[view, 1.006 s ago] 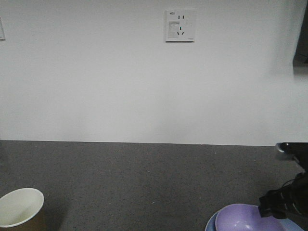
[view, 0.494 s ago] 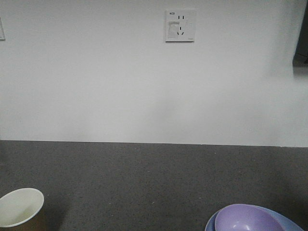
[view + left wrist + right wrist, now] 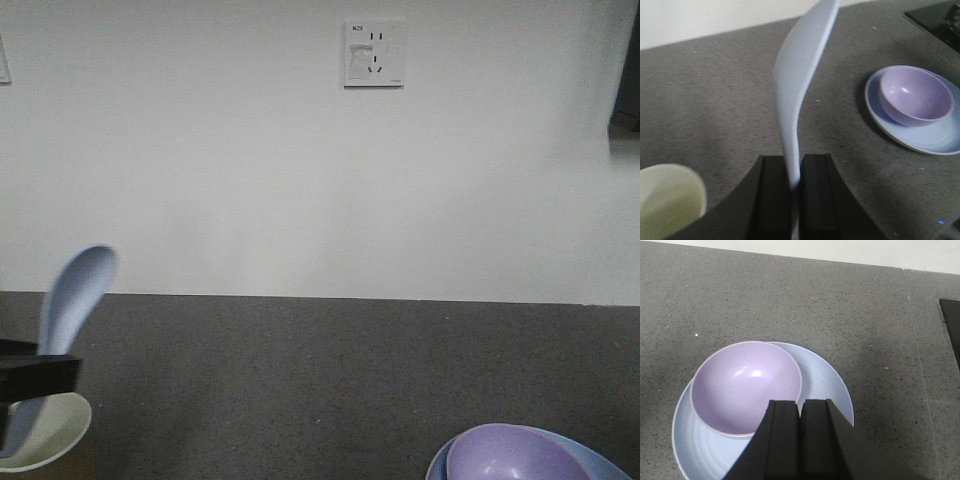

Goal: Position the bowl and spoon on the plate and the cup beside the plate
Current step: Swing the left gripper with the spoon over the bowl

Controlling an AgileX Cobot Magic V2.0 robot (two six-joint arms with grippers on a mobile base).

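The left gripper [image 3: 795, 166] pinches the spoon [image 3: 800, 85] near its middle, with the scoop standing up and away from the jaws. The wrist view blurs at the pinch, so how much handle is clamped I cannot tell. The cup [image 3: 667, 200] stands just beside and below that gripper. Well apart across the table [image 3: 790, 300], the bowl [image 3: 740, 385] sits off-centre on the plate [image 3: 825, 385], leaving a crescent of bare plate. The right gripper [image 3: 800, 410] hangs above them, fingers pressed together on nothing.

The likeliest trouble is the spoon swivelling or slipping. A low sweep could tip the cup, and the two arms may crowd over the plate.
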